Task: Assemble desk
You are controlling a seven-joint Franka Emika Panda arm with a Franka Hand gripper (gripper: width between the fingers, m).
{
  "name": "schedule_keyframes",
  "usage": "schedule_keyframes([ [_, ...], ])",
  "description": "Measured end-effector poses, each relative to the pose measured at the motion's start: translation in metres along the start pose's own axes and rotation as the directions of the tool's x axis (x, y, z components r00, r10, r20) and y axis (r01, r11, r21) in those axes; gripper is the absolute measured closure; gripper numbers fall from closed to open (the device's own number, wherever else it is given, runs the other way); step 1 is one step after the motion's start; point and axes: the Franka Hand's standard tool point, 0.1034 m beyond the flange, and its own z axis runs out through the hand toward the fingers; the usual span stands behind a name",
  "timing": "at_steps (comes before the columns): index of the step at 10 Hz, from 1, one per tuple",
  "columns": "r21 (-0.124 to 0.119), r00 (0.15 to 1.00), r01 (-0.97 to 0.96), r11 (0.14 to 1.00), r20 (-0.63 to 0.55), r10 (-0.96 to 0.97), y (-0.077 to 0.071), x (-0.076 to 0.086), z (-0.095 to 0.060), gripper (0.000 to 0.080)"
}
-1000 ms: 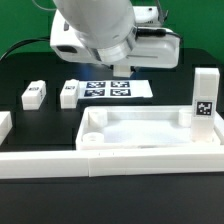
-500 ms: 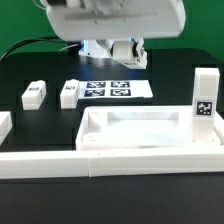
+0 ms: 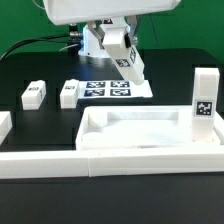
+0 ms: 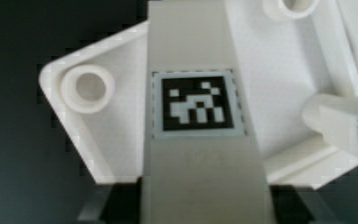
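Gripper grasping tilted leg clear of tabletop; arm cropped, grip contact hard to make out

- Desk top: plain white, no print.
- Raised leg: off-white, with black-and-white pixel tags on at least two faces.
- Upright leg: white, same kind of tag.
- Lying legs: white, small black-and-white tags.
- Marker board: white, black square markers.
- Table: black.
- Border wall: white.

light: bright, even | shadows: soft | glare: whites washed out | focus: wrist view's leg blurred
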Motion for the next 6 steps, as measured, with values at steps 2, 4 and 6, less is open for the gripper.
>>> schedule_keyframes([
  [2,-0.016,0.979,0.051,0.999,-0.196,-0.054,-0.010,0.012,-0.003,0.0511],
  [4,-0.027,0.932,0.089,0.996,-0.350,-0.093,-0.018,0.021,-0.009,0.0511],
  [6,-0.018,0.874,0.104,0.994,-0.476,-0.100,-0.024,0.018,-0.007,0.0511],
])
